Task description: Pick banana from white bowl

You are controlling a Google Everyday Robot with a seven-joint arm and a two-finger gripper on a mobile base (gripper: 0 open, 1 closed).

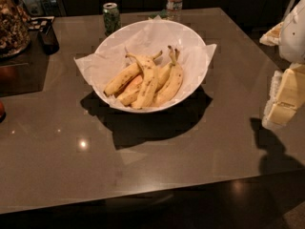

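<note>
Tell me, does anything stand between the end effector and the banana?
Nothing visible does. The end effector hangs at the right edge; only tabletop and the white bowl's rim lie between it and the banana.

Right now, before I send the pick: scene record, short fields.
target: banana, rightmost in the pile, stem toward the far rim
container: white bowl, paper-lined, holds several bananas
gripper: gripper at the right edge of the view, apart from the bowl, touching no banana
behind bowl: green can, water bottle
surface: table
</note>
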